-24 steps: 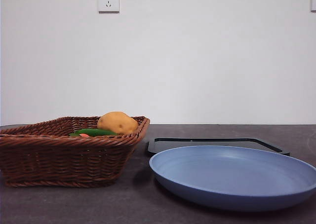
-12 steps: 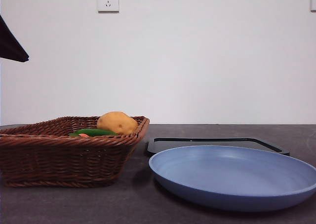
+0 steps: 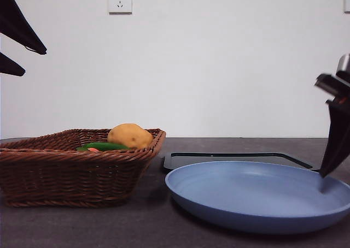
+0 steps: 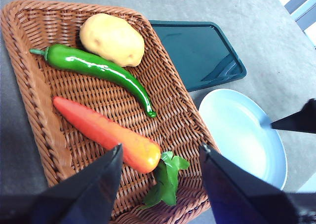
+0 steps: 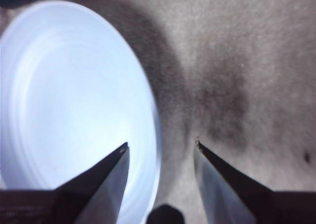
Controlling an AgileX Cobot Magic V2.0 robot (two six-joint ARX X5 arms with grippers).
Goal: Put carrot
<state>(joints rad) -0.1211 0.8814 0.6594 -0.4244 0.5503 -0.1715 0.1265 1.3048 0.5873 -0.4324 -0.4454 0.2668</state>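
Nearest the front camera, a blue plate (image 3: 257,196) sits on the dark table (image 3: 147,226) and holds nothing. The right gripper (image 5: 159,150), jaws spread apart, hangs low over the plate's outer rim, one jaw above the plate and the other above bare table; in the front view it shows as a dark tip at the right edge (image 3: 334,149).

Beside the plate stands a brown wicker basket (image 3: 71,174). It holds three items: the carrot (image 4: 106,133), lying flat on the basket floor with its green leafy top (image 4: 165,179) near the rim; a long green pepper (image 4: 98,71) alongside it; and a yellow-brown potato (image 4: 112,39) touching the pepper on its other side. The left gripper (image 4: 160,152), jaws spread and empty, hovers above the carrot's leafy end.

Behind the plate lies a flat dark tray (image 3: 240,158), also bare. Farthest back, a white wall (image 3: 229,62) carries a socket (image 3: 120,0).
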